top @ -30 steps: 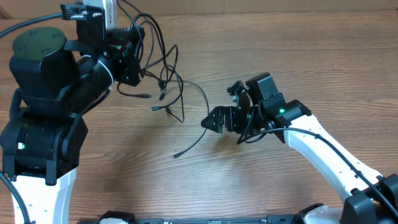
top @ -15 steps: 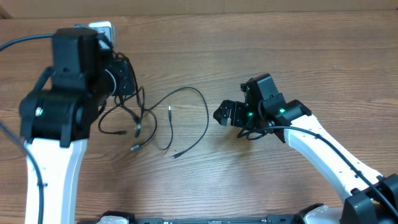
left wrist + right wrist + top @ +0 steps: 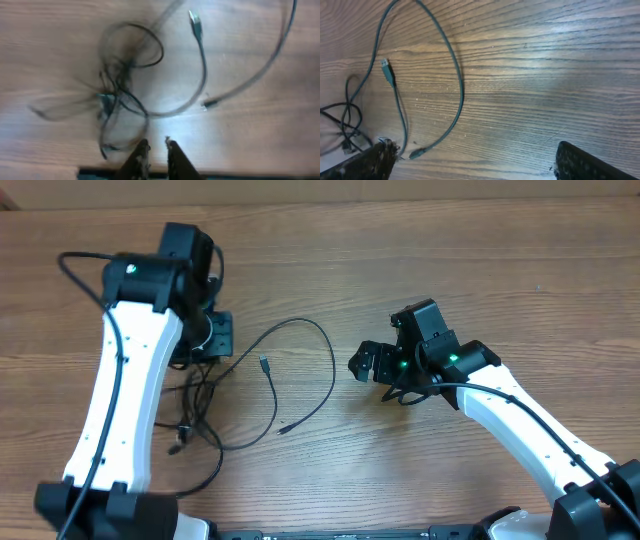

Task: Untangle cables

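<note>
The cables are thin black cords on the wooden table. A tangled bunch [image 3: 192,402] lies under my left arm and also shows in the left wrist view [image 3: 117,95]. One long cable [image 3: 325,345] loops right and ends in a small plug [image 3: 284,429]; it also shows in the right wrist view [image 3: 455,65]. Another cable ends in a silver plug [image 3: 263,363] [image 3: 386,67]. My left gripper [image 3: 218,338] [image 3: 156,145] is nearly shut high above the bunch, with no strand at its tips. My right gripper [image 3: 365,365] [image 3: 470,160] is wide open and empty, right of the loop.
A thicker black arm cable [image 3: 75,260] arcs at the far left behind the left arm. The table's far edge [image 3: 400,202] runs along the top. A dark bar [image 3: 350,532] lines the near edge.
My left arm swung from high at the back left down and forward, dragging the tangled bunch toward the left and the near edge. The long loop now lies flat. The right gripper barely moved.
</note>
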You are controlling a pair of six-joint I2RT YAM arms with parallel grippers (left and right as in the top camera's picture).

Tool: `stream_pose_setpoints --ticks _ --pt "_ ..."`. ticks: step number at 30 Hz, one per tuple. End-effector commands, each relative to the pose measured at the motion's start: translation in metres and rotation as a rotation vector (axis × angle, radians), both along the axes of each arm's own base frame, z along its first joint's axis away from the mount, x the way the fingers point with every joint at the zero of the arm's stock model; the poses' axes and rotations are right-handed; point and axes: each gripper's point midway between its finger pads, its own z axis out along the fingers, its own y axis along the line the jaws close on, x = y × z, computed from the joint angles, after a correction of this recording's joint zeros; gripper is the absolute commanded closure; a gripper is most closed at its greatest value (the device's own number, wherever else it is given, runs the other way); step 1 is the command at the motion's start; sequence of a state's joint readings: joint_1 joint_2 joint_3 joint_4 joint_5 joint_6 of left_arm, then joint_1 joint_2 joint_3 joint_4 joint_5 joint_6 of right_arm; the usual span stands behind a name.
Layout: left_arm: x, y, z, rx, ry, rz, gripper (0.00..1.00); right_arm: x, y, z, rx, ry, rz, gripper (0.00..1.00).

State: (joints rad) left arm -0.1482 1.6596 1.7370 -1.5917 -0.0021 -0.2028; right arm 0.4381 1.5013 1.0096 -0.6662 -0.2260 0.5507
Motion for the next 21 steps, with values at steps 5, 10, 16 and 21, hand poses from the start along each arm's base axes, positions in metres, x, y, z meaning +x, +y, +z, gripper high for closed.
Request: stream_pose_setpoints --ticks 5,10,16,21 --pt "0.002 -0.032 -0.024 -0.174 0.134 -0.072 0.56 0.007 -0.017 -0.005 -0.091 -0.022 -0.056 0.0" --pt "0.018 -0.044 -0.035 -0.228 0.121 -0.074 0.54 0.009 -0.037 -0.009 -0.178 -0.023 -0.122 0.0" --pt "0.043 -0.064 -0.046 -0.285 0.078 0.017 0.52 0.017 -0.062 -0.011 -0.187 -0.007 -0.198 0.0" --pt "0.063 -0.085 -0.054 -0.304 0.037 0.115 0.48 0.023 -0.101 -0.019 -0.197 0.051 -0.326 0.0"
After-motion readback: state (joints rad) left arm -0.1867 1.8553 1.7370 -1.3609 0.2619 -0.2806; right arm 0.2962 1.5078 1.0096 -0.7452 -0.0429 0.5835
